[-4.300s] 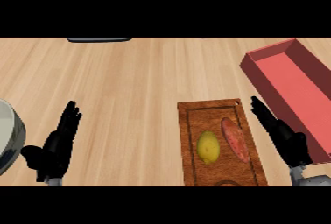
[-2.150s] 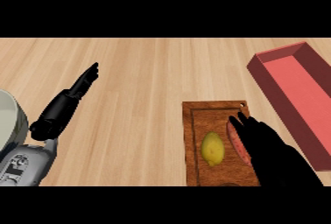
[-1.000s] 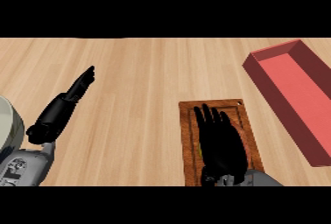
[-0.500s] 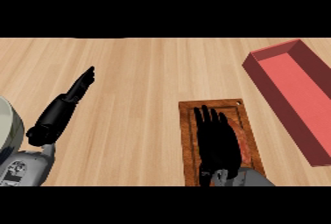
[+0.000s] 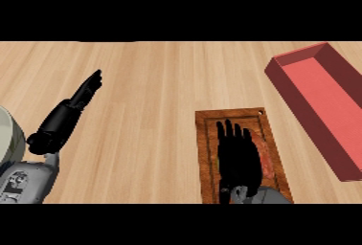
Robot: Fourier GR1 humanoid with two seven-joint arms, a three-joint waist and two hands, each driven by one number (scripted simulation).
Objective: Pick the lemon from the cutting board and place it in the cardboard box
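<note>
Wooden counter [image 5: 163, 86] fills the view, pale planks running top to bottom.

Cardboard box [image 5: 320, 103], the landmark: long, open-topped, reddish inside, set at a slant along the view's right side. Nothing lies in it, so the placing step is not yet done.

Cutting board [image 5: 209, 158], dark brown with a raised rim, lies just left of the box and toward its near end, close but not touching.

Right hand [image 5: 237, 153] lies flat over the middle of the board, fingers straight and pointing away from the robot, nothing visibly gripped. The palm-down pose over the board suggests a reach onto the fruit from above.

Left hand [image 5: 84, 93] shows well left of the box, fingers straight, resting, clear of the work.

A reddish item [image 5: 265, 160] peeks out on the board at the hand's box-side edge; what it is cannot be told.

Lemon: hidden. Probably under the right hand on the board; this cannot be confirmed.

Against half a second ago: almost no change, right hand on the same patch of board, left hand unmoved. About two seconds ago the lemon showed yellow on the board's left half, with the hand coming in from the box side; now the hand covers that spot.
</note>
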